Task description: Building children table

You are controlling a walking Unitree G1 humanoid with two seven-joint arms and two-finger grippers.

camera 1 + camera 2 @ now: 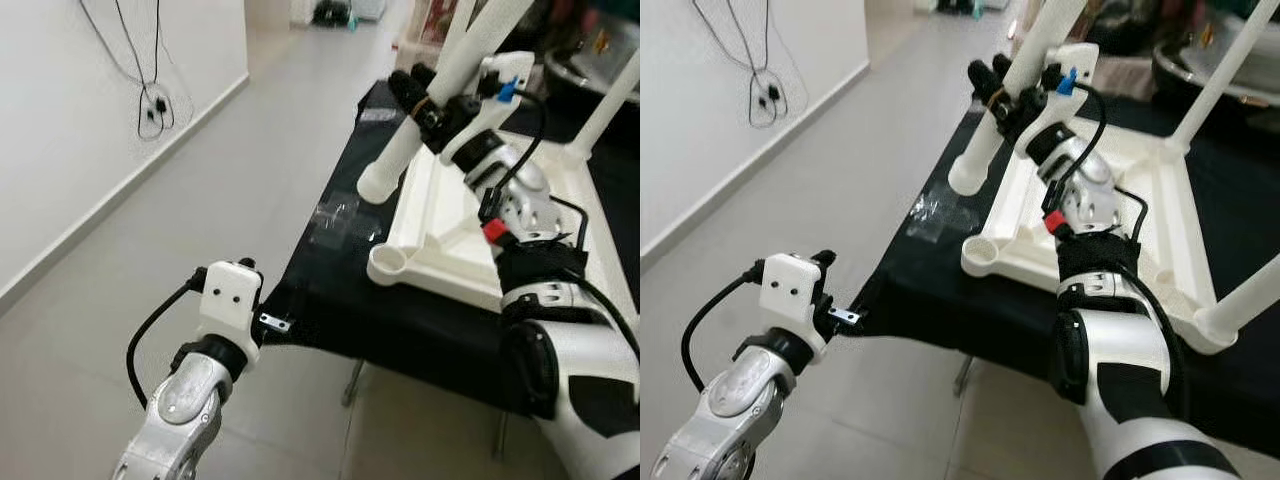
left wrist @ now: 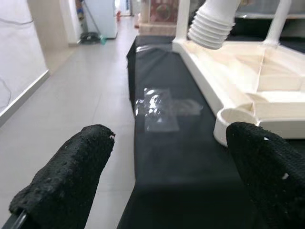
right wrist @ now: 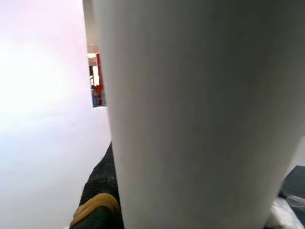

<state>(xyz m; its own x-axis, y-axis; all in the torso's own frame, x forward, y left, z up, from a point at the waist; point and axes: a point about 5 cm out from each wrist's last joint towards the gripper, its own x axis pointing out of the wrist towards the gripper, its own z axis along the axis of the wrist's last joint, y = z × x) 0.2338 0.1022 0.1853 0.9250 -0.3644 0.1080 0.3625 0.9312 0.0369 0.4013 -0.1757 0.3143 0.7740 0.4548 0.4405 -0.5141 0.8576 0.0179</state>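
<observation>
Above upturned cream plastic children's table (image 1: 1160,215) on black cloth: right gripper (image 1: 1005,88) clamping white tubular leg (image 1: 1012,95), tilted; left gripper (image 2: 162,176) hovering spread beside cloth edge.

Head stereo pair: we look forward and down from above the worktop (image 1: 330,320); both eyes share its near corner, the white table frame (image 1: 1160,190), the grey floor (image 1: 240,180) and the wall at left; the right eye sits slightly further right, so the frame shows more fully there. Left wrist camera: we look low along the left tool (image 2: 162,176), just off the worktop corner, facing along its length; it shares the frame's corner socket (image 2: 233,119) with the head views. Right wrist camera: very close against the white leg (image 3: 200,109); the right tool (image 1: 432,96) grips it.
</observation>
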